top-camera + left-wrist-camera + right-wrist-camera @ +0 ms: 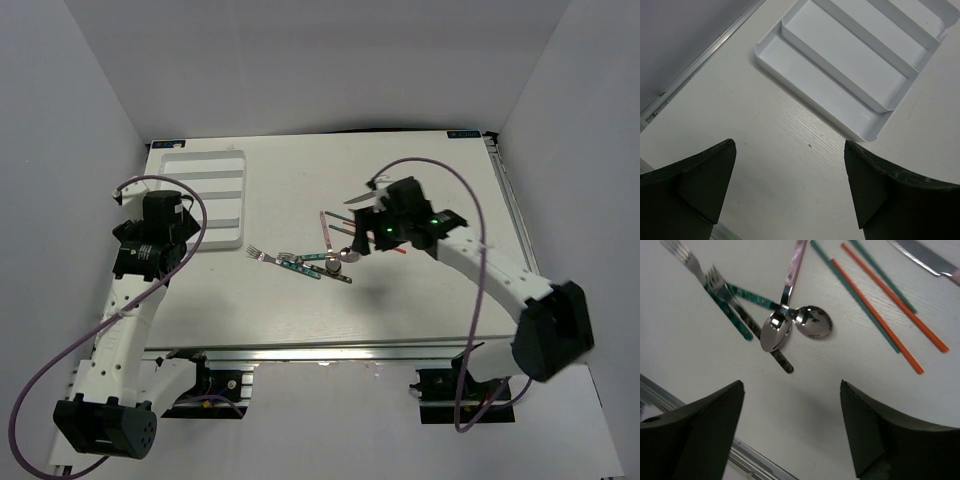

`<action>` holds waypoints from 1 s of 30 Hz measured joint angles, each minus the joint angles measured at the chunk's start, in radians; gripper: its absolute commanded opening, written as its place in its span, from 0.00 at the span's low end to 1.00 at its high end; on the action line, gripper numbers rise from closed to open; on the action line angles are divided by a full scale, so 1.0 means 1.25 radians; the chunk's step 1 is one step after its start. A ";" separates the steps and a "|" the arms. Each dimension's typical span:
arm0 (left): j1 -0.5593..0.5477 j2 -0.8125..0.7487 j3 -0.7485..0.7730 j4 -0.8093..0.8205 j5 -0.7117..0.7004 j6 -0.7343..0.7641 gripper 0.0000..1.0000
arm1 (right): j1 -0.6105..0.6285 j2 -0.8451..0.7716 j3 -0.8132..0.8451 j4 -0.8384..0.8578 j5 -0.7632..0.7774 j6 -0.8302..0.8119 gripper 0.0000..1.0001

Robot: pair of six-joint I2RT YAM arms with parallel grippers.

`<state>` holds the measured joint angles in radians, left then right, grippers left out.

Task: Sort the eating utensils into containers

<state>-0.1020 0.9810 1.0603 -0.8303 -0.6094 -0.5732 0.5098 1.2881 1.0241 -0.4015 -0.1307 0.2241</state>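
The utensils lie mid-table. In the right wrist view I see two forks (714,277) with green handles, a pink-handled spoon (774,335), a second spoon (815,322), a dark handle (782,360), two red chopsticks (880,307), green chopsticks (855,295) and a knife (922,255). My right gripper (792,385) is open and empty, above bare table just short of the spoons; it also shows in the top view (372,232). The white cutlery tray (215,170) has empty slots (840,65). My left gripper (789,145) is open and empty, beside the tray's near corner.
In the top view the forks (265,257) and spoons (345,255) lie between the tray and the right arm. A knife (360,198) lies behind the right gripper. A metal rail (755,460) runs along the table's near edge. White walls enclose the table.
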 measured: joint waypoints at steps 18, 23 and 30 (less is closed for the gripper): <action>0.000 -0.123 -0.182 0.108 0.006 0.027 0.98 | 0.335 0.639 0.464 -0.057 0.052 -0.239 0.47; 0.000 -0.112 -0.184 0.127 0.013 0.031 0.98 | 0.336 0.687 0.500 -0.077 0.052 -0.273 0.48; 0.000 -0.105 -0.189 0.132 0.022 0.034 0.98 | 0.336 0.700 0.510 -0.077 0.067 -0.301 0.46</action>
<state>-0.1020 0.8497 0.8246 -0.6655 -0.5823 -0.5304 0.9295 2.1628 1.6615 -0.4976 -0.0475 -0.1516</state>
